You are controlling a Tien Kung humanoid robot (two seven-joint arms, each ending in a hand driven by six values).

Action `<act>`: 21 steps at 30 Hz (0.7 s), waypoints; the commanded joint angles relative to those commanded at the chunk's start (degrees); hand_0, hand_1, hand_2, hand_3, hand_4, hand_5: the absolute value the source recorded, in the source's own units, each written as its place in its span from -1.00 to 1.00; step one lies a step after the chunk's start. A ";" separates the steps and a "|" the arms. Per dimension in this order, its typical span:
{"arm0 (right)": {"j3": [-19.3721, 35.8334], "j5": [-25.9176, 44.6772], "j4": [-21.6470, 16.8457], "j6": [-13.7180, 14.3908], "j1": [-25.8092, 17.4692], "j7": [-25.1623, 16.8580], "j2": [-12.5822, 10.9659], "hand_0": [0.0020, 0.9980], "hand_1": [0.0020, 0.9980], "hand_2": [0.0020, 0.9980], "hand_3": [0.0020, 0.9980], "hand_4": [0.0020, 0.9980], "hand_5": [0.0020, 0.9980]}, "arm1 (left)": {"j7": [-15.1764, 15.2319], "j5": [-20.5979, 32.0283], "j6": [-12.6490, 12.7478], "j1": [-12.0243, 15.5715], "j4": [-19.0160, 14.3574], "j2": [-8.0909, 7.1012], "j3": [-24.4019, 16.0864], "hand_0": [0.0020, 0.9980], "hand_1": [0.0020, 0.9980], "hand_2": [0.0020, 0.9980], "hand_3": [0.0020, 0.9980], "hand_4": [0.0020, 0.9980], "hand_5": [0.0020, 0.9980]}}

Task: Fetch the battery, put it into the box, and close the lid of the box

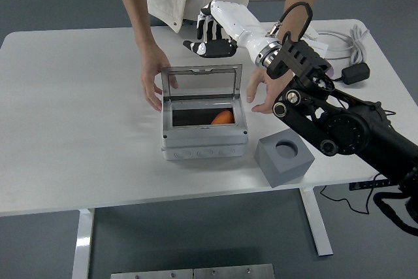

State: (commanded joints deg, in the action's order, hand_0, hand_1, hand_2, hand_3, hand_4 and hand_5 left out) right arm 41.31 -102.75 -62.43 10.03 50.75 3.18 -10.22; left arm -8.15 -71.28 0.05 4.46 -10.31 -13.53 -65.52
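Note:
A grey box (204,140) sits mid-table. Its clear-windowed lid (201,84) stands tilted up at the back. The orange battery (223,118) lies inside the box at the right, mostly hidden by the front wall. My right hand (212,36) hovers above and behind the lid, its fingers loosely bent and holding nothing. A person at the far side has one hand (153,76) by the lid's left edge and the other hand (262,89) by its right edge. My left arm is out of view.
A grey cube with a round hole (284,157) stands just right of the box's front. At the back right lie a white power strip (282,38), a purple dish (317,74) holding small parts, and a black adapter (354,73) with cables.

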 joint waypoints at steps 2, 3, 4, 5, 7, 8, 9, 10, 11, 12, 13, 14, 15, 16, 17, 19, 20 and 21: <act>0.01 0.10 0.32 0.04 0.14 0.05 0.05 -0.69 -0.41 -0.31 -0.16 0.75 0.19 | -0.02 -0.17 -0.01 0.02 0.00 -0.02 -0.17 0.19 0.51 0.20 0.01 -0.92 -1.00; 0.01 0.13 0.38 0.05 0.18 0.08 0.07 -0.69 -0.41 -0.31 -0.16 0.75 0.19 | -0.02 -0.22 -0.02 0.01 0.00 -0.02 -0.21 0.19 0.51 0.20 0.01 -0.92 -1.00; 0.02 0.16 0.44 0.08 0.23 0.12 0.10 -0.69 -0.41 -0.31 -0.16 0.75 0.19 | -0.03 -0.28 -0.02 -0.01 0.00 -0.01 -0.28 0.19 0.51 0.20 0.01 -0.92 -1.00; 0.03 0.19 0.48 0.10 0.27 0.15 0.13 -0.69 -0.41 -0.31 -0.16 0.75 0.19 | -0.04 -0.33 -0.02 -0.03 0.00 0.00 -0.32 0.19 0.51 0.20 0.01 -0.92 -1.00; 0.06 0.38 0.61 0.18 0.37 0.16 0.21 -0.10 -0.12 -0.11 0.11 0.82 0.33 | -0.04 -0.32 -0.03 -0.11 0.00 0.01 -0.31 0.19 0.51 0.20 0.00 -0.92 -1.00; 0.05 0.48 0.74 0.25 0.43 0.17 0.27 -0.10 -0.12 -0.11 0.11 0.82 0.33 | -0.03 -0.27 -0.03 -0.16 0.00 0.00 -0.23 0.19 0.51 0.20 0.00 -0.92 -1.00; 0.04 0.53 0.84 0.30 0.47 0.18 0.31 -0.10 -0.12 -0.11 0.11 0.82 0.33 | -0.02 -0.23 -0.04 -0.20 0.00 0.00 -0.17 0.19 0.51 0.20 0.00 -0.92 -1.00; -0.01 0.65 1.03 0.36 0.50 0.19 0.39 -0.10 -0.12 -0.11 0.11 0.82 0.33 | -0.01 -0.16 -0.03 -0.26 0.00 -0.02 -0.10 0.19 0.51 0.20 0.00 -0.92 -1.00; -0.05 0.72 1.15 0.40 0.52 0.20 0.43 -0.10 -0.12 -0.11 0.11 0.82 0.33 | 0.00 -0.11 -0.03 -0.31 0.00 -0.03 -0.05 0.19 0.51 0.20 0.00 -0.92 -1.00; -0.15 0.87 1.42 0.41 0.54 0.22 0.52 0.08 -0.04 -0.03 0.19 0.83 0.37 | 0.00 -0.10 -0.03 -0.37 0.00 -0.03 -0.03 0.19 0.51 0.20 0.00 -0.92 -1.00; -0.22 0.96 1.59 0.40 0.55 0.24 0.58 0.08 -0.04 -0.03 0.19 0.83 0.37 | 0.00 -0.10 -0.04 -0.41 0.00 -0.04 -0.02 0.19 0.51 0.20 0.00 -0.92 -1.00; -0.28 1.05 1.77 0.39 0.55 0.26 0.64 0.08 -0.04 -0.03 0.19 0.83 0.37 | 0.00 -0.10 -0.04 -0.45 0.00 -0.04 -0.02 0.19 0.51 0.20 0.00 -0.92 -1.00; -0.42 1.16 2.08 0.40 0.56 0.28 0.72 0.08 -0.04 -0.03 0.19 0.83 0.37 | -0.01 -0.16 -0.04 -0.48 0.00 -0.03 -0.08 0.19 0.51 0.20 0.00 -0.92 -1.00; -0.51 1.23 2.28 0.41 0.57 0.29 0.77 0.08 -0.04 -0.03 0.19 0.83 0.37 | -0.02 -0.20 -0.04 -0.50 0.00 -0.03 -0.12 0.19 0.51 0.20 0.00 -0.92 -1.00; -0.61 1.33 2.49 0.44 0.56 0.31 0.82 0.08 -0.04 -0.03 0.19 0.83 0.37 | -0.02 -0.25 -0.04 -0.51 0.00 -0.02 -0.18 0.19 0.51 0.20 0.00 -0.92 -1.00; -0.92 1.64 2.94 0.53 0.52 0.36 0.93 0.13 0.00 0.01 0.23 0.84 0.38 | -0.05 -0.48 -0.04 -0.50 0.00 -0.01 -0.41 0.19 0.51 0.20 0.00 -0.92 -1.00; -1.10 1.80 3.17 0.58 0.49 0.39 1.00 0.13 0.00 0.01 0.23 0.84 0.38 | -0.05 -0.59 -0.04 -0.49 0.00 -0.02 -0.52 0.19 0.51 0.20 0.00 -0.92 -1.00; -1.27 1.92 3.37 0.62 0.45 0.40 1.06 0.13 0.00 0.01 0.23 0.84 0.38 | -0.06 -0.68 -0.04 -0.49 0.00 -0.02 -0.61 0.19 0.51 0.20 0.00 -0.92 -1.00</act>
State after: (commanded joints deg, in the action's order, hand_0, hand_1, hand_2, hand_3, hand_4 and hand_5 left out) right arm 40.04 -100.83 -59.06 10.65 51.20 3.58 -9.17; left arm -8.21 -71.96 0.01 3.98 -10.31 -13.55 -66.13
